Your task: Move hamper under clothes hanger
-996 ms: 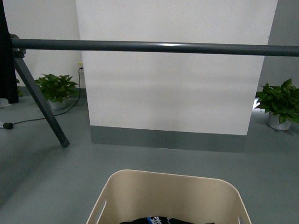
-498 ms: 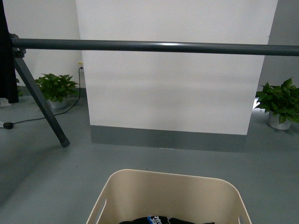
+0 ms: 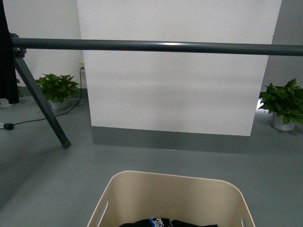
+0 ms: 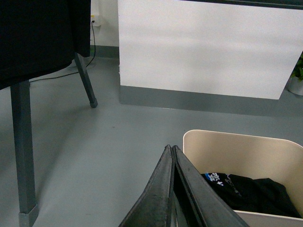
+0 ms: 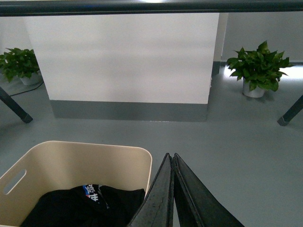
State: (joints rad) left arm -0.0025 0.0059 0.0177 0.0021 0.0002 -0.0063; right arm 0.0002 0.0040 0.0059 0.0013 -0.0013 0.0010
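The beige hamper [image 3: 170, 198] stands on the grey floor at the bottom of the front view, with dark clothes [image 3: 165, 223] inside. The clothes hanger's round bar [image 3: 156, 46] runs across above and beyond it, and its slanted leg [image 3: 41, 104] is at the left. Neither gripper shows in the front view. My left gripper [image 4: 171, 147] is shut, just outside the hamper's [image 4: 236, 156] left wall. My right gripper [image 5: 170, 155] is shut, just outside the hamper's [image 5: 85, 161] right wall. The bar [image 5: 151, 6] shows overhead in the right wrist view.
A white wall panel [image 3: 175, 75] with a grey base stands beyond the rack. Potted plants sit at the left [image 3: 57, 89] and right [image 3: 284, 106]. A black garment [image 4: 38, 38] hangs at the rack's left end. A cable [image 3: 33, 120] lies on the floor.
The hamper's rim has edged very slightly up in the front view. Otherwise nothing has visibly changed.
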